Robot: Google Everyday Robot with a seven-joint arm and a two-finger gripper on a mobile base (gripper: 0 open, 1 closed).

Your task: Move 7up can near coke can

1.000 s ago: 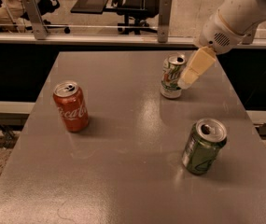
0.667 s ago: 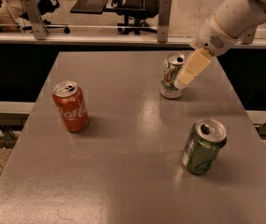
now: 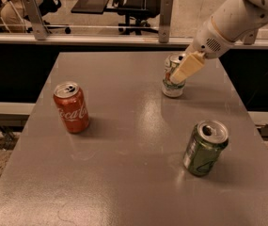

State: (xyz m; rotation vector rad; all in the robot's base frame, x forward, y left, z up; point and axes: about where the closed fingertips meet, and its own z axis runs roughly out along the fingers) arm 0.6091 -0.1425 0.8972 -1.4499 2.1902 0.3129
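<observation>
The 7up can, white with green lettering and a silver top, stands upright at the far right of the grey table. My gripper reaches down from the upper right on its white arm and sits right at the can, covering its upper right side. The coke can, red with white script, stands upright at the left of the table, well apart from the 7up can.
An all-green can stands at the near right of the table. Behind the table's far edge runs a rail with metal posts, and office chairs stand on the floor beyond.
My gripper has moved a little to the left, closer over the 7up can. None of the three cans has moved.
</observation>
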